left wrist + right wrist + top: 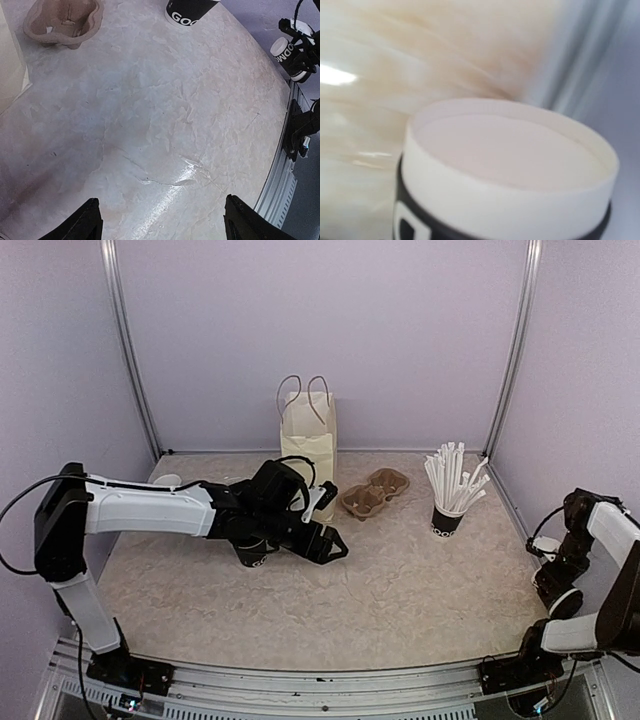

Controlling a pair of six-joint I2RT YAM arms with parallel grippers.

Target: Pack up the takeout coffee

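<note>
**A:** Starting with the left gripper (161, 202): spread wide, nothing between the fingers (90, 220), only bare crumpled tabletop (150, 125) underneath.

**B:** And the coffee on that side?

**A:** Behind the fingertips, back under the wrist. One black paper cup (252, 552), standing on the table, half hidden by the arm. Can't tell about a lid.

**B:** Ahead of that hand?

**A:** Plenty of open table straight ahead and off to its right. Ahead and to the left, a cardboard cup carrier (62, 20), with the paper bag (308, 435) upright just beside it, close to the back wall. Farther out in front, the black cup of white straws (447, 502).

**B:** Over to the right gripper (556, 590) now.

**A:** Far out at the table's right edge, by the metal rail (280, 165). Second black cup (510, 165) right up against that hand, filling the wrist view. White round end toward the camera, black wall and a scrap of white lettering below.

**B:** Clamped on it?

**A:** Can't tell. No fingers visible in the wrist view, and from across the table just a cup nestled among black gripper parts. Squeezing or merely around it, no saying.

**B:** Room to move over there?

**A:** Tight. Side wall (590, 390) close on the outside, rail along the edge, open table only inward, toward the straws.
</note>
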